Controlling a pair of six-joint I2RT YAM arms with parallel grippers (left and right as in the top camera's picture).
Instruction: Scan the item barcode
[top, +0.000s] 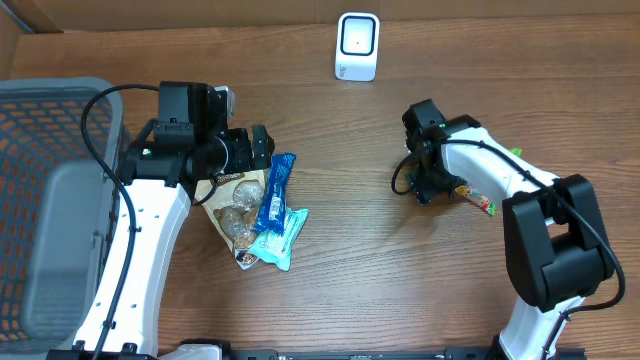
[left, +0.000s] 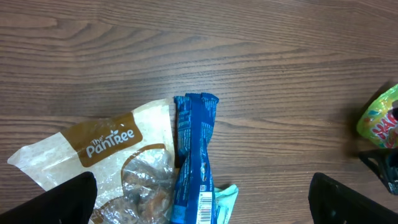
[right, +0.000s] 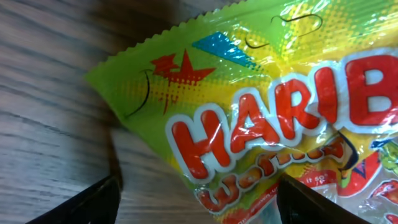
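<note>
My right wrist view cuts off the yellow-green plastic Haribo bag (right: 261, 93) at right and bottom; overhead, my right arm (top: 490, 165) covers most of it. The grey mesh basket (top: 40, 120) runs past the picture's left edge.

Toward the right side of the table (top: 330, 280), well in from its edges: a Haribo bag (right: 249, 124) of glossy yellow-green plastic, with a serrated seam along one end, big red letters rimmed in white, and a red star and a blue patch printed near the corner. Lying flat, printed face up, set askew to the grain; from overhead mostly hidden, with only a small red-and-yellow end and a green corner showing. Close to the far edge, about mid-width and well apart from the bag: a white barcode scanner (top: 357, 45), rounded at the corners, standing upright, its pale, dark-rimmed window facing out over the table.
</note>
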